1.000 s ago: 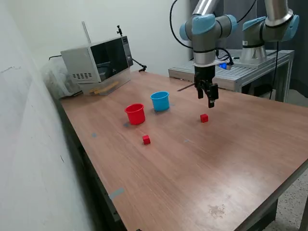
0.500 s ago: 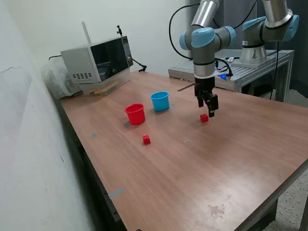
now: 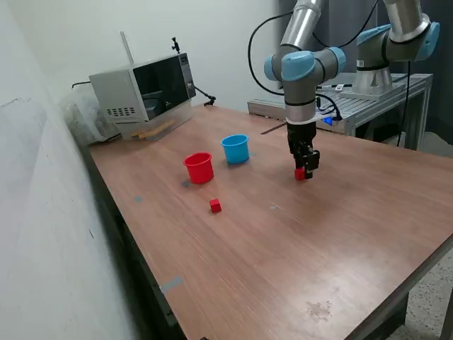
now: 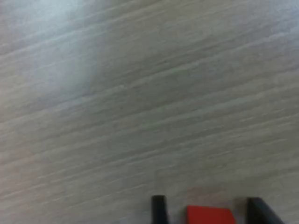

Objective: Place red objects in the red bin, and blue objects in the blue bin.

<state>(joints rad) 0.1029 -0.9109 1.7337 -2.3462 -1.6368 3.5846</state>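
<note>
A tiny red cube lies on the wooden table. My gripper has come down over it, fingers astride it and closing. In the wrist view the cube sits between the two dark fingertips with a gap on each side. A second red cube lies nearer the table's front. The red cup and the light-blue cup stand side by side to the exterior view's left of the gripper. No dark-blue cubes are in view.
A microwave stands at the table's far corner on the exterior view's left. A metal bench with a second arm's base stands behind the table. A wall runs along the exterior view's left.
My gripper has dropped from above the table down onto the red cube, which now sits between its fingers. The cube and the cups have not moved.
</note>
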